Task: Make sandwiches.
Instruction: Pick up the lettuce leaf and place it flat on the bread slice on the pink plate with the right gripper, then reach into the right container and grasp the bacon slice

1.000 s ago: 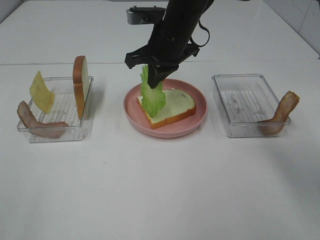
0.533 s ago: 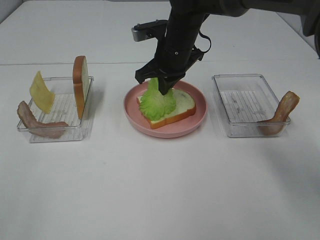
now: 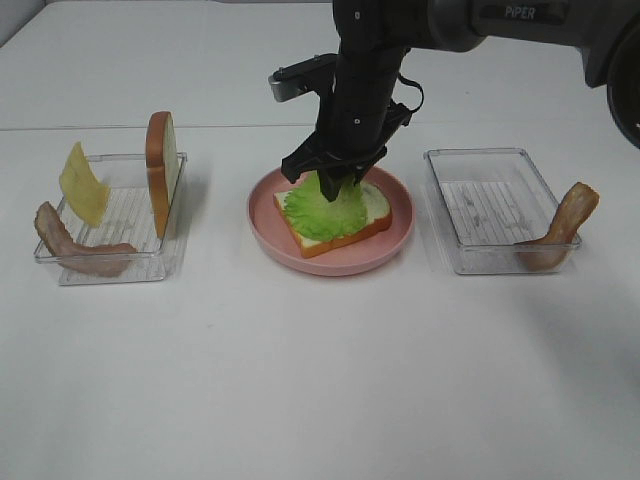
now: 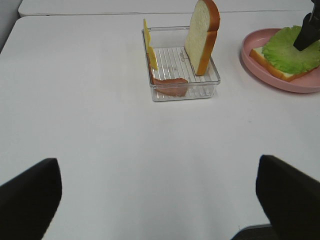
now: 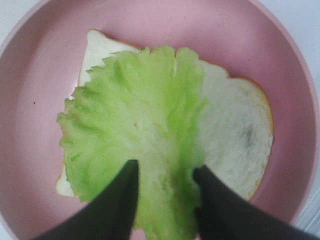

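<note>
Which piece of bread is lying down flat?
The slice on the pink plate, with lettuce spread over it. The other slice stands up on its edge in the left tray.

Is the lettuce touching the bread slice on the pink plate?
Touching. The right wrist view shows the lettuce lying spread flat across the bread slice.

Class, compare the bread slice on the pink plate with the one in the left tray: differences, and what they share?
The plate slice lies flat on the pink plate; the tray slice stands on edge in the left tray. The plate slice carries lettuce; the tray slice is bare. Both have white faces and orange-brown crust.
</note>
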Available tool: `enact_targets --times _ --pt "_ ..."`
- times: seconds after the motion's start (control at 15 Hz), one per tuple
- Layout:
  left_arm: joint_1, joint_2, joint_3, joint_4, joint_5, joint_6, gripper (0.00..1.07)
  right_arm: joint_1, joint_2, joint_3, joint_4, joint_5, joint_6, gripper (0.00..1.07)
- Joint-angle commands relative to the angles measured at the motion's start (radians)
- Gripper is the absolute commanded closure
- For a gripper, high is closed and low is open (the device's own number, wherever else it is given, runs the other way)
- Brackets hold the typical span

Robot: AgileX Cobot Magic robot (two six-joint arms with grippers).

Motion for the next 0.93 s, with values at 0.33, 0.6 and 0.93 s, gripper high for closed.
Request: enact_targets --times 0.33,0.6,0.93 --pt "0.006 -0.017 0.002 -0.003 -0.003 0.001 0.06 -0.002 0.003 -0.113 -0.02 0.108 0.012 0.09" --pt "0.006 -0.017 0.002 -0.003 -0.003 0.001 0.06 -0.017 -0.007 -0.33 -0.052 0.303 0.009 0.09" --pt "0.006 -0.017 0.002 -0.003 -0.003 0.001 0.06 -0.143 -0.14 -0.332 -0.026 0.346 0.012 0.09"
